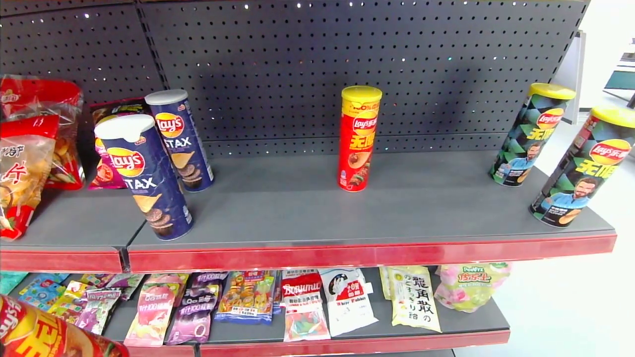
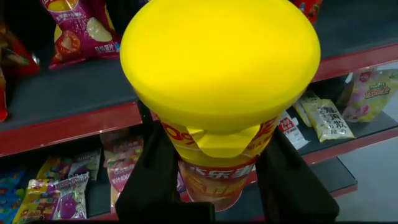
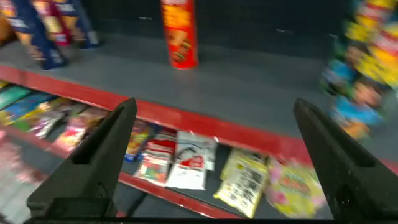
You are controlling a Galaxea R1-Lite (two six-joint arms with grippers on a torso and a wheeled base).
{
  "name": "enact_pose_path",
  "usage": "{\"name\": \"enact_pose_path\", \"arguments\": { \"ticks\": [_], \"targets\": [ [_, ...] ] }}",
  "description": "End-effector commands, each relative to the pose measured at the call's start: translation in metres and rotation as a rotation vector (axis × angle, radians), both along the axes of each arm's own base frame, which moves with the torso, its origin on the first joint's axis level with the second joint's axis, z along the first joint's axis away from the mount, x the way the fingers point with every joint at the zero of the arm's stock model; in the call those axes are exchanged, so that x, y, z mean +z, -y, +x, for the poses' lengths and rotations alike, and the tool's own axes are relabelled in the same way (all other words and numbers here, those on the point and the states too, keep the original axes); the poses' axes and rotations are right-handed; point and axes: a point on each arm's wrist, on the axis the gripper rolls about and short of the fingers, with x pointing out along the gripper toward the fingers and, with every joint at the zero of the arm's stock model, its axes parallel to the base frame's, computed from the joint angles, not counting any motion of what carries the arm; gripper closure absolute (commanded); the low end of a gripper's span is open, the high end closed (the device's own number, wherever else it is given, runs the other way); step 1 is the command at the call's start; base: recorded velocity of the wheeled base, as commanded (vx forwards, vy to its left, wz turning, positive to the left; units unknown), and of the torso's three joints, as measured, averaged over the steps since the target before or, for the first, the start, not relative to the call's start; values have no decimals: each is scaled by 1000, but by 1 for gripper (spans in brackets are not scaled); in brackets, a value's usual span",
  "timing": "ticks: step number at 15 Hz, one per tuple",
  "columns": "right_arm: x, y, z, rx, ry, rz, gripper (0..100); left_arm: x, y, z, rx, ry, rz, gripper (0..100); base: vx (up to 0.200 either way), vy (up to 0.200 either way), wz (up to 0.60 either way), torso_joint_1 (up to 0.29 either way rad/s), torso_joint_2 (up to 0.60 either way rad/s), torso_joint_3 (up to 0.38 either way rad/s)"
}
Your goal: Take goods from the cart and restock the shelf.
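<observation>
Your left gripper point(image 2: 221, 186) is clamping a red chip can point(image 2: 217, 68) with a yellow lid, holding it in front of the shelf point(image 1: 317, 218), seemingly below the upper board. Your right gripper point(image 3: 217, 168) is hanging with its fingers spread wide, facing the shelf.

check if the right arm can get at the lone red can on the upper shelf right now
Probably yes: the right gripper is open and empty, facing the shelf, and the red can stands alone with bare shelf around it.
</observation>
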Motion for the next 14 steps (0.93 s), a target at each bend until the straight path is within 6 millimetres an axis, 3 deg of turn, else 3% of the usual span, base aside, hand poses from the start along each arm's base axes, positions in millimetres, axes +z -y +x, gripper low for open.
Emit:
{"name": "enact_pose_path", "arguments": {
  "ticks": [1,5,9,10,14],
  "targets": [
    [36,-37,121,291,-123,-19,0,-1,0,0,4,2,0,100,0,0,0,0,0,0],
    [17,-65,199,436,-178,-37,0,-1,0,-1,11,4,2,100,0,0,0,0,0,0],
    [7,-88,252,508,-187,-84,0,0,0,0,10,7,9,100,0,0,0,0,0,0],
    [2,-97,279,531,-160,-111,0,-1,0,-1,10,10,9,100,0,0,0,0,0,0],
    [-8,-106,313,578,-168,-104,0,-1,0,-2,10,14,12,100,0,0,0,0,0,0]
  ]
}}
